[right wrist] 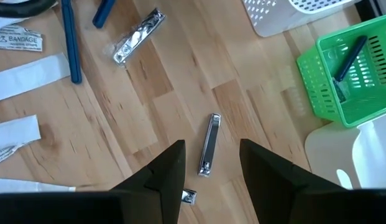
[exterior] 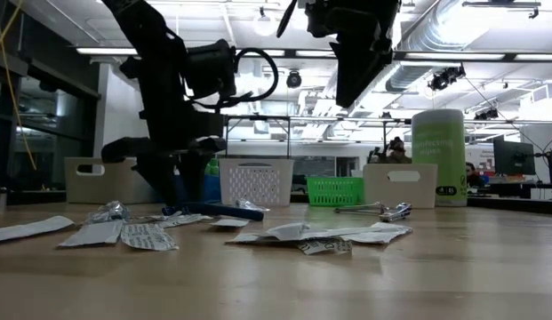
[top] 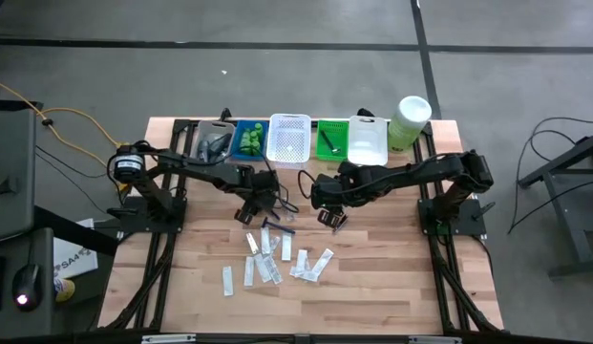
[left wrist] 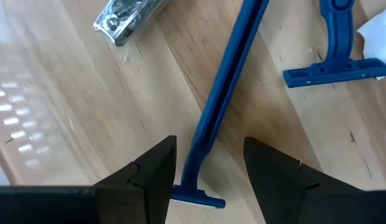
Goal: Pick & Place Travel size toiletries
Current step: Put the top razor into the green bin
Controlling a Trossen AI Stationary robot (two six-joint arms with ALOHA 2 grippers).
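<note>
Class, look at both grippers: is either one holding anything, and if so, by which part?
Nothing is held. The left gripper has open jaws straddling a blue razor lying on the table; the right gripper hangs open above a nail clipper.

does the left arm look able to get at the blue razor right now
Probably yes. The left end effector hangs just over the blue razor with its fingers open on either side of the handle near the head. Bare table lies around that end; the wrapped item and second razor lie apart.
</note>
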